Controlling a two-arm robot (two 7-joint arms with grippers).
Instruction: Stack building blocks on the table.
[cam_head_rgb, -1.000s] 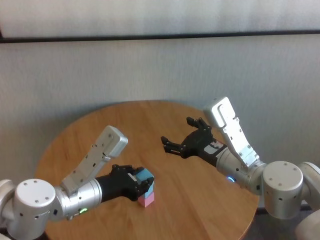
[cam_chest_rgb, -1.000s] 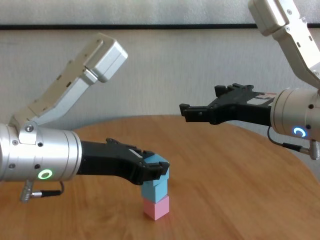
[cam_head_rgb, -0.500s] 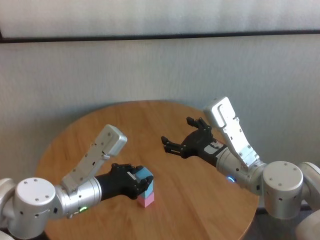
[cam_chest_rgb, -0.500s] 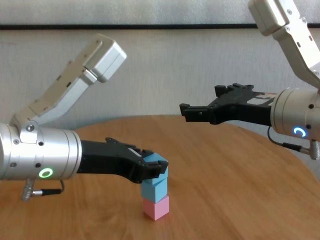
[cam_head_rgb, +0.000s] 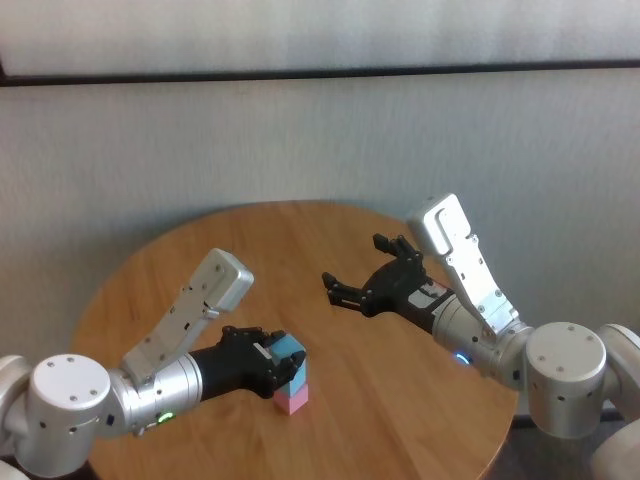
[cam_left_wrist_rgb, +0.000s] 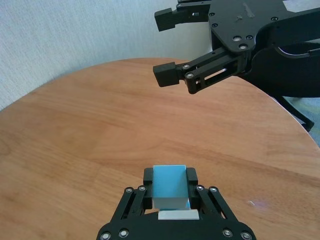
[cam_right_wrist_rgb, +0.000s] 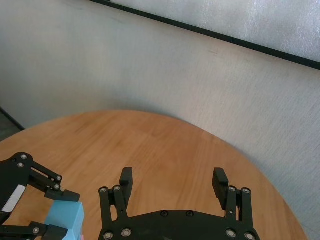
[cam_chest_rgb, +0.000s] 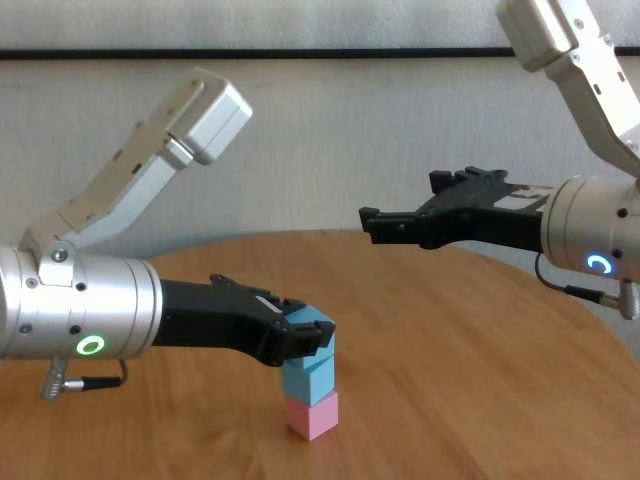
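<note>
The pink block (cam_chest_rgb: 313, 415) stands on the worktop (cam_chest_rgb: 480, 380) near its middle and serves as the base of the stack. On it sits a light blue block (cam_chest_rgb: 306, 379), and a second light blue block (cam_chest_rgb: 313, 331) is at the top, gripped between the fingers of the left end effector (cam_chest_rgb: 303, 338). In the left wrist view that top block (cam_left_wrist_rgb: 169, 187) fills the narrow gap between the two pads, so the left end effector (cam_left_wrist_rgb: 169, 187) is closed on it.

The step in hand looks like the placing of the third block. To do it well, the top block should rest flat on the blue one beneath, its faces squared to those below, before the grip is loosened. The chest view suggests the top block sits slightly off line with the one under it, though how far cannot be told. The fingers should part evenly and only a little, so neither pad drags the block sideways, and the arm should then draw back along its own line, away from the pink block, without brushing the column.

The right end effector (cam_head_rgb: 362, 283) hangs well above the worktop, beyond the pink block and to its right, its fingers spread wide and holding nothing.
</note>
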